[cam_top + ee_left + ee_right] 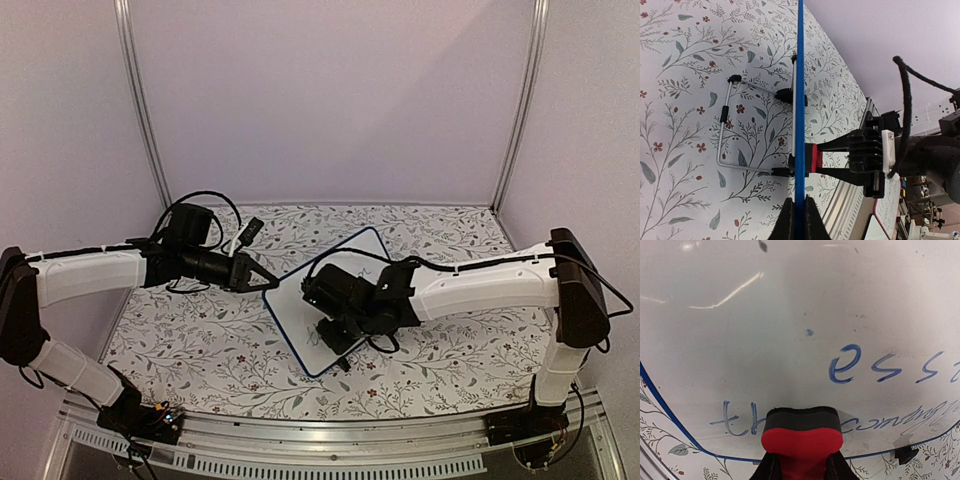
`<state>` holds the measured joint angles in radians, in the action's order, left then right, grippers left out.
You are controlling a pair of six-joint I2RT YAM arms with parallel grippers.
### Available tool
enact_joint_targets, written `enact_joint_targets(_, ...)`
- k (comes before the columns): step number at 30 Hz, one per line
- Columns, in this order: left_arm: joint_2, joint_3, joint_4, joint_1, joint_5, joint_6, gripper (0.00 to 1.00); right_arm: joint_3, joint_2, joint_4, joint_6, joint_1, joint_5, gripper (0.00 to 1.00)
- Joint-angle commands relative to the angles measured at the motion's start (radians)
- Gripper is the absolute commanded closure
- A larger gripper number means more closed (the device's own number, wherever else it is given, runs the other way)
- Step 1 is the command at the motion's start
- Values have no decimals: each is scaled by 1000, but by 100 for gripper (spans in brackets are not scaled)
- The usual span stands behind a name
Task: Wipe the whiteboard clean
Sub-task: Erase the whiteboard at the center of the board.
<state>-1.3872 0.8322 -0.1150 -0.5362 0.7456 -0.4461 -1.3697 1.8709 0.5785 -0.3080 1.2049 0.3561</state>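
Two arms rose from the aluminium rail (330,440) at the near edge, one at each side. Between them, on the floral tablecloth (200,350), there was one small rectangular whiteboard (298,305) with rounded corners and a thin dark-blue frame. There was also one red block eraser (802,437) with a black felt face. Two lines of blue handwriting (845,365) showed on the board in the right wrist view.

The left arm climbed from its base, bent at the elbow and reached across to the right, nearly level. The left gripper (266,283) was clamped narrow on the board's left edge, with the blue frame pinched between its fingers (788,220). The right arm rose at the right side, folded and reached left over the board. The right gripper (335,338) was closed on the eraser, whose felt face touched the written surface at the lower line, close to the board's near edge.

The whiteboard sat mid-table, propped on one bent wire stand (722,135) with black caps, its written face turned up toward the right arm. Its long axis appeared to run diagonally, from the left gripper toward the far right, and one corner pointed at the near edge.
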Motion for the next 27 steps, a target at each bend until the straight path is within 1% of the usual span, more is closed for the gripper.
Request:
enact_joint_targets(1,-3,-8,15,-6,13,-20,100,-14,2,1,-21,-21,14,80)
enact_joint_targets(10,3,-10,12,-5,7,-14,100,-210,67,31,61,-39,54,80)
enact_joint_targets(14,7,-8,10,-6,4,-12,100,-240,78,32,83,-47,54,79)
enact_joint_targets(19,11,-9,10,-5,6,-13,100,-184,81,27,67,-60,29,80)
enact_joint_targets(24,10,-7,11,-7,10,-15,100,-40,32,-15,15,-60,-6,80)
enact_joint_targets(27,11,-8,13,-7,12,-15,100,14,-1,-24,-17,-60,-22,80)
